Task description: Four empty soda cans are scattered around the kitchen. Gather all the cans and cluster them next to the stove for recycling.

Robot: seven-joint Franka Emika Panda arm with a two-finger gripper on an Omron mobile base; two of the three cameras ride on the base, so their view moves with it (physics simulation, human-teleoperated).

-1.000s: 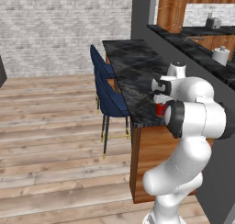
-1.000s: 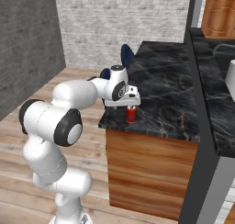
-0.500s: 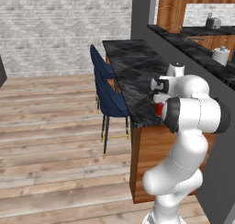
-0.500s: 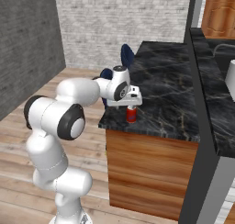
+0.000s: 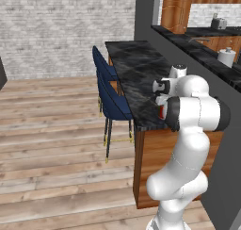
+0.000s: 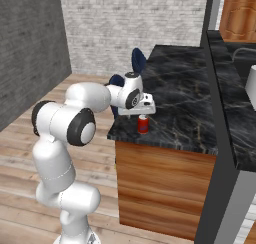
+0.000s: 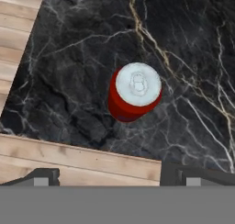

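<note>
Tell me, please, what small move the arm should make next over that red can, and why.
Probably move the open gripper forward and a little right over the red can, then lower it. The can stands upright on the black marbled counter near its corner, a little ahead and to the right of the hand, and the hand view looks down on its silver top. The jaws stand wide and above it, so nothing is gripped yet.
</note>
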